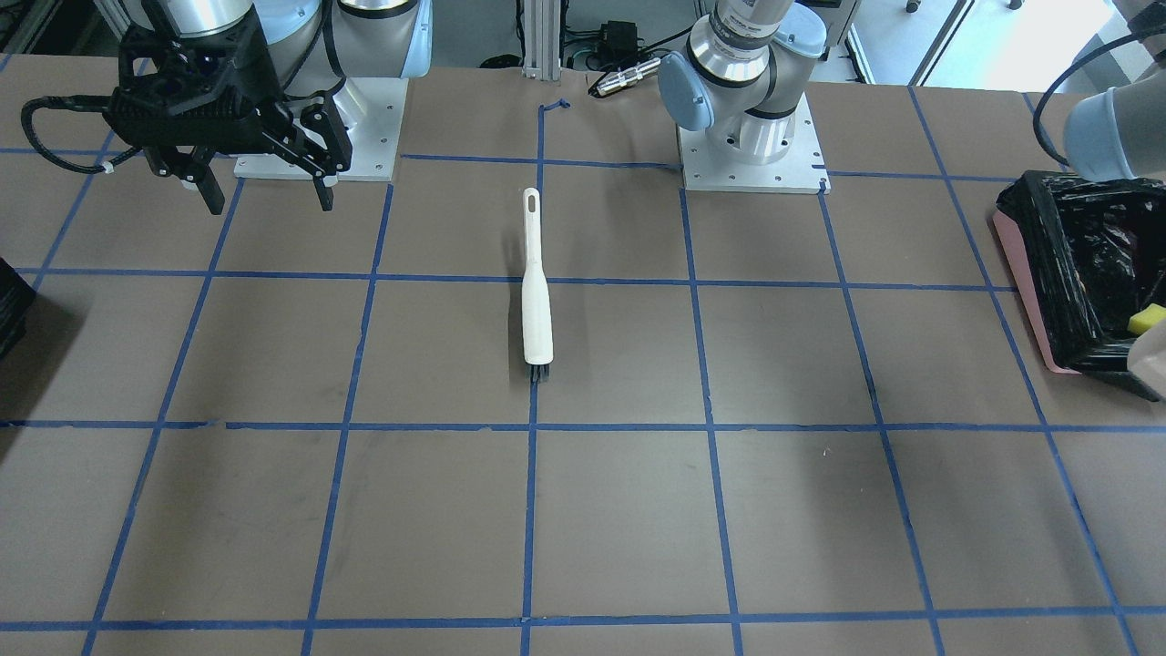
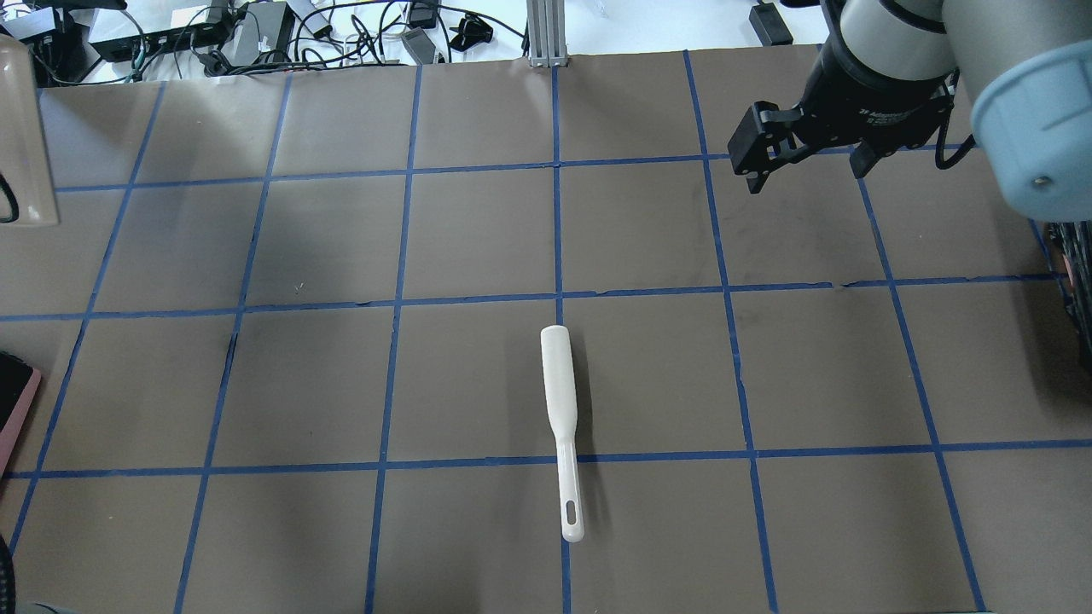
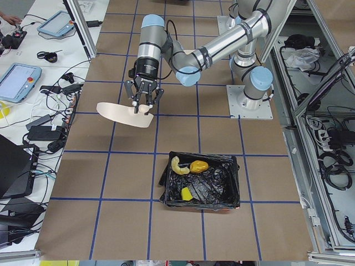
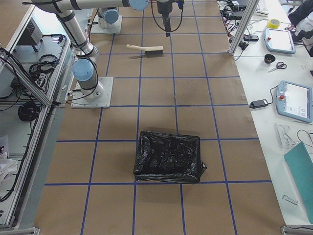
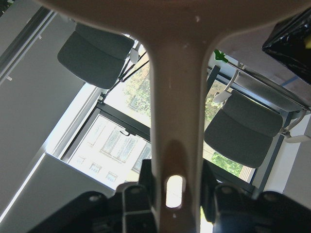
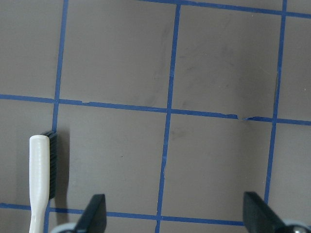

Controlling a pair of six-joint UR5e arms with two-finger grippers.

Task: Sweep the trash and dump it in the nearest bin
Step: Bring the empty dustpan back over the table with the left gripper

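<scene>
The pink-sided bin (image 3: pixel 222 191) with a black bag stands at the table's left end. It also shows in the front view (image 1: pixel 1020 273). Inside lie the tan crescent piece (image 3: pixel 176 165), the golden-brown lump (image 3: pixel 198 165) and the yellow sponge wedge (image 3: pixel 187 193), which also shows in the front view (image 1: pixel 1146 319). My left gripper (image 3: pixel 145 105) is shut on the white dustpan's handle (image 5: pixel 175 121) and holds the dustpan (image 3: pixel 125 113) in the air beyond the bin. My right gripper (image 1: pixel 270 196) is open and empty above the table, also seen from overhead (image 2: pixel 806 170).
The white-handled brush (image 1: pixel 536 292) lies in the middle of the table, also in the overhead view (image 2: pixel 559 409) and the right wrist view (image 6: pixel 40 179). A second black-bagged bin (image 4: pixel 168 156) stands at the table's right end.
</scene>
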